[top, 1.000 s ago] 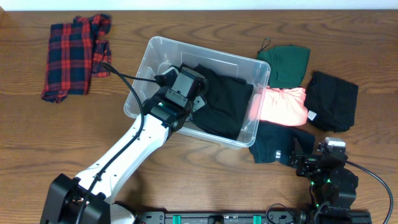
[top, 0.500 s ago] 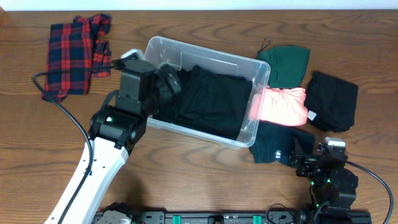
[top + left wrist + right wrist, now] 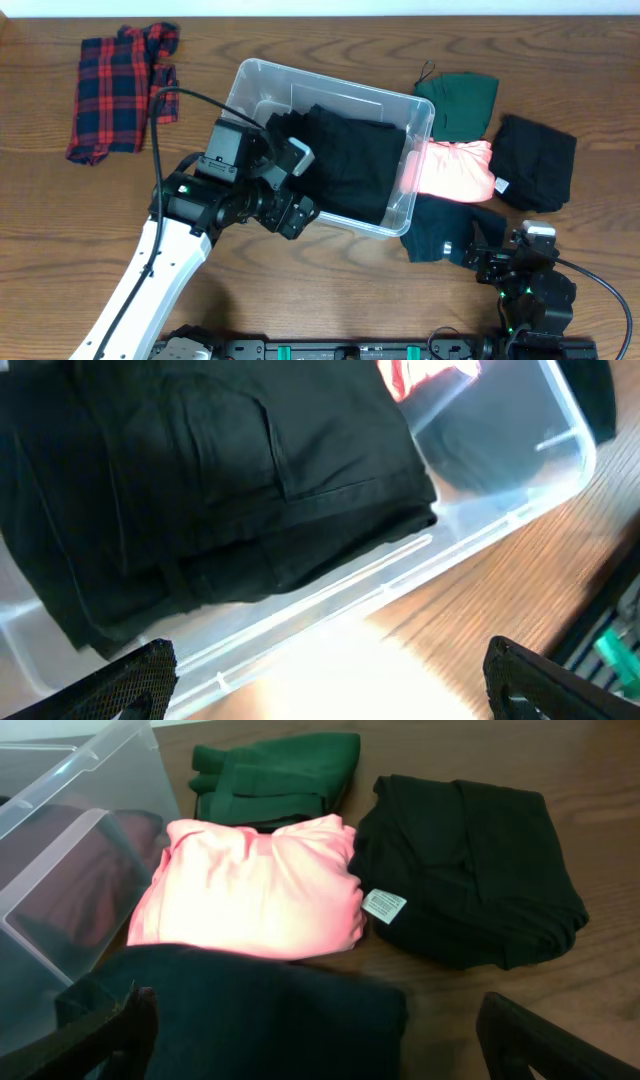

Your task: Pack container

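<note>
The container (image 3: 240,80) is a clear plastic bin in the middle of the table, with a folded black garment (image 3: 350,165) inside. My left gripper (image 3: 295,190) is open and empty, over the bin's front-left wall. In the left wrist view its gripper (image 3: 330,682) spans the bin's near rim (image 3: 330,582) and bare wood, with the black garment (image 3: 200,470) beyond. My right gripper (image 3: 490,262) is open and empty at the front right. In the right wrist view it (image 3: 325,1050) hovers over a dark folded garment (image 3: 250,1010).
Right of the bin lie a pink folded garment (image 3: 455,170), a green one (image 3: 460,100), a black one (image 3: 535,160) and the dark one (image 3: 440,238). A red plaid shirt (image 3: 120,90) lies at the far left. The bin's corner (image 3: 70,810) shows in the right wrist view.
My left gripper has come off the black garment, swung left, then turned back to the bin's front-left wall. The garment stays in the bin. The right arm has not moved.
</note>
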`<state>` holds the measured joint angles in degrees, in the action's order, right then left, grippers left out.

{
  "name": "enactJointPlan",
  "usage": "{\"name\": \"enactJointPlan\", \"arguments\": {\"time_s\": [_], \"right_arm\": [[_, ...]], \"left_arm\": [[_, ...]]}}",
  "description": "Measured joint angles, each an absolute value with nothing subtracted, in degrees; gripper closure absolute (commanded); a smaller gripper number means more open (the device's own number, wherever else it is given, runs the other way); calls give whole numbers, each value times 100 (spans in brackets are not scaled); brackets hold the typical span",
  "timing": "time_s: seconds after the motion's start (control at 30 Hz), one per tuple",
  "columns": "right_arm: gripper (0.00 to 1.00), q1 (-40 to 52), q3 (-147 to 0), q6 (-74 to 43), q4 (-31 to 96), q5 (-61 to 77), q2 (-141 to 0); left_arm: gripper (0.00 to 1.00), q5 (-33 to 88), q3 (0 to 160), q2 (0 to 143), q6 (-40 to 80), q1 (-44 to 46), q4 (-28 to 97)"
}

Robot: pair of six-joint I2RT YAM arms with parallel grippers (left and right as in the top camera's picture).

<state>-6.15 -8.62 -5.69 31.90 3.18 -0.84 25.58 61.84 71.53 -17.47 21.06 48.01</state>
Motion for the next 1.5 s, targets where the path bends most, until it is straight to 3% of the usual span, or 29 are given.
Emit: {"name": "enactJointPlan", "arguments": {"time_s": [0.07,0.23,0.5,0.67,0.73,1.1,1.3,1.5], "right_arm": [[1,-615,-862,-569,3190,318,-84],[1,-615,-862,-569,3190,318,-84],[1,-615,-862,-569,3190,318,-84],[1,-615,-862,-569,3192,318,-84],[1,-615,-862,-569,3190,318,-84],[1,-615,-862,-569,3190,318,-84],[1,-615,-862,-569,3190,318,-84],[1,-615,-862,-569,3192,318,-84]], "left_arm": [[15,2486,6184,7157,-1959,2123,4803],[14,1809,6184,7170,-1831,2137,4678],[14,617,6195,7271,-1481,2091,3181],[13,-132,6200,7693,-1479,1673,2593],[8,-294,6200,7999,-1468,1391,2495],[7,556,6200,9166,-1306,314,2143],[36,845,6200,9183,-1188,268,2115],[44,910,6200,9233,-967,268,2119]]}}
